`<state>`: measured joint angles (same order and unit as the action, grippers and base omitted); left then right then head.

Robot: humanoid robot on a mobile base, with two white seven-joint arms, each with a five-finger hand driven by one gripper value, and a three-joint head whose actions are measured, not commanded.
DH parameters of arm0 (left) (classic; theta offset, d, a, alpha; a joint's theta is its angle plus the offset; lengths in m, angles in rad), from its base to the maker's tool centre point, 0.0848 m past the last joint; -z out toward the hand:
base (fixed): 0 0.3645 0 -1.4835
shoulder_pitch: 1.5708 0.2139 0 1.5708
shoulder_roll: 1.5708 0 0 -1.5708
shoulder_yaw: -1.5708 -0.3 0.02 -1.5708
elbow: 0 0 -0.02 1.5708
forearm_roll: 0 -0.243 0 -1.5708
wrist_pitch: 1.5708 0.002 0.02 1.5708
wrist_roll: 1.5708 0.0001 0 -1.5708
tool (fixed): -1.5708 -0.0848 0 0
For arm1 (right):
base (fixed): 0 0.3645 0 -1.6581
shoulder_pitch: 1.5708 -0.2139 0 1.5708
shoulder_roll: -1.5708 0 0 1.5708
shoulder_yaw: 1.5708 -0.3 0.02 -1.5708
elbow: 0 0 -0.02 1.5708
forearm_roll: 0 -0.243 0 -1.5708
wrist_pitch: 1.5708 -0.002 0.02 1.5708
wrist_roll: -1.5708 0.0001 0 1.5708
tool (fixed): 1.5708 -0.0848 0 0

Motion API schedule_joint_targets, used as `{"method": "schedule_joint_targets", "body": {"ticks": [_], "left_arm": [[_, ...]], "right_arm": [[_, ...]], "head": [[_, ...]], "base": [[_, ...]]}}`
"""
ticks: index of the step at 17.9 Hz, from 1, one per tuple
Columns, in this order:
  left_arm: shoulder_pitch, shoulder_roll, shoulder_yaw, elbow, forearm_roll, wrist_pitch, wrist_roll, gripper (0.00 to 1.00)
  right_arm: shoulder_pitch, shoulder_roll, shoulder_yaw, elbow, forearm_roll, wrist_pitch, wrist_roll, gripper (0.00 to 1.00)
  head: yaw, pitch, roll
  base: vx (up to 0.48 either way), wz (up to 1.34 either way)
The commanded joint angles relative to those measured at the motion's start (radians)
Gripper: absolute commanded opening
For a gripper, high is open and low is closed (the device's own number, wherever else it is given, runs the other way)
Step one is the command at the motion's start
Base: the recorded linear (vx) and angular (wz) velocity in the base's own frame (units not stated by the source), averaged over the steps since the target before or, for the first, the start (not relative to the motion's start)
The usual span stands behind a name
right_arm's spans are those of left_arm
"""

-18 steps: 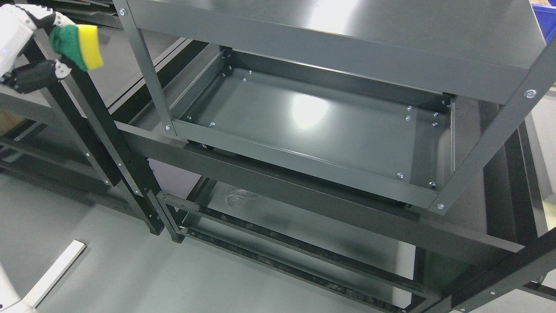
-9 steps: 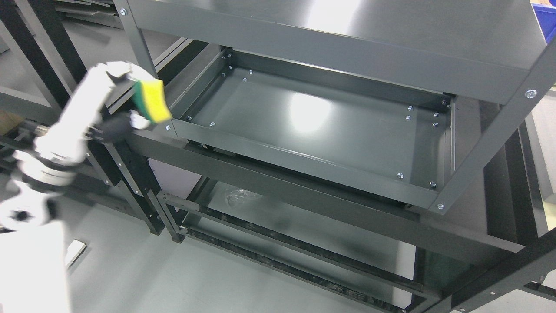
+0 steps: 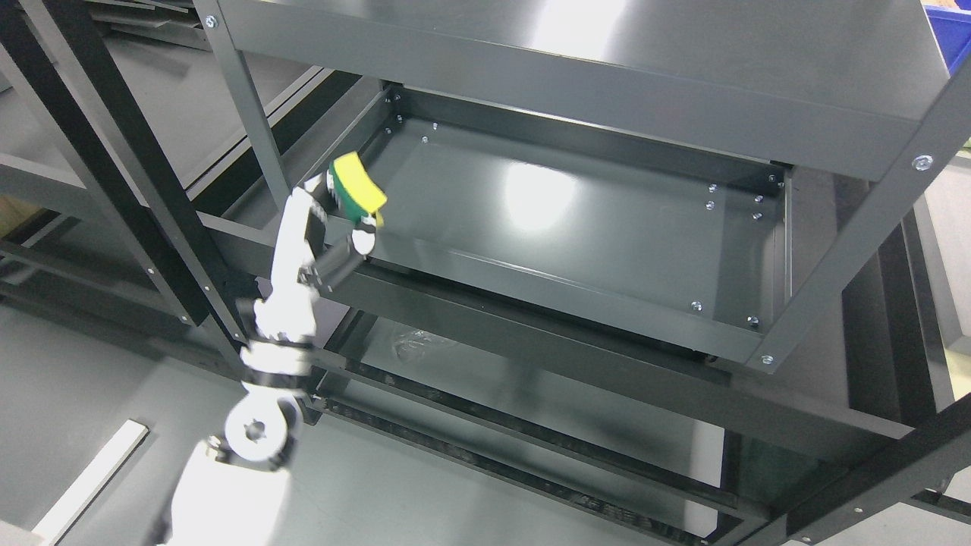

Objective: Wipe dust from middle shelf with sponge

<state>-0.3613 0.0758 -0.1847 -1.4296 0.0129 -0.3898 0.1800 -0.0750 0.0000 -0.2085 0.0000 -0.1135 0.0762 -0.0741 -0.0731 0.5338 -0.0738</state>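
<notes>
I see my left hand (image 3: pixel 334 220) at nine o'clock, fingers clamped around the yellow-and-green rectangular sponge (image 3: pixel 355 193), which hangs over the front-left corner of the dark grey metal middle shelf (image 3: pixel 576 243); whether it touches, I cannot tell.

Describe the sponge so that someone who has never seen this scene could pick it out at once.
Find the dark grey metal rack that fills the picture, then its middle shelf, a shallow tray with a bright glare spot. At that tray's near-left corner the white left hand holds the sponge. It is yellow with a green backing, the only bright colour among the grey metal.
</notes>
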Motion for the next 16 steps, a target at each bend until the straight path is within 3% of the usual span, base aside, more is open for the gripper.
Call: {"method": "schedule_joint_targets", "body": {"ticks": [1, 3, 6, 16], "left_arm": [[0.18, -0.058, -0.214, -0.121, 0.078, 0.121, 0.144, 0.0], [0.223, -0.058, -0.148, -0.193, 0.088, 0.172, 0.144, 0.0], [0.326, -0.058, -0.151, -0.282, 0.088, 0.192, 0.133, 0.0], [0.351, -0.058, -0.15, -0.29, 0.088, 0.181, 0.131, 0.0]], "right_arm": [[0.0, -0.017, 0.0, -0.017, 0.0, 0.0, 0.001, 1.0], [0.0, -0.017, 0.0, -0.017, 0.0, 0.0, 0.001, 1.0], [0.0, -0.017, 0.0, -0.017, 0.0, 0.0, 0.001, 1.0], [0.0, -0.017, 0.0, -0.017, 0.0, 0.0, 0.001, 1.0]], "head": [[0.0, 0.0, 0.0], [0.0, 0.0, 0.0], [0.0, 0.0, 0.0], [0.0, 0.0, 0.0]], "base": [[0.0, 0.0], [0.0, 0.0], [0.0, 0.0], [0.0, 0.0]]}}
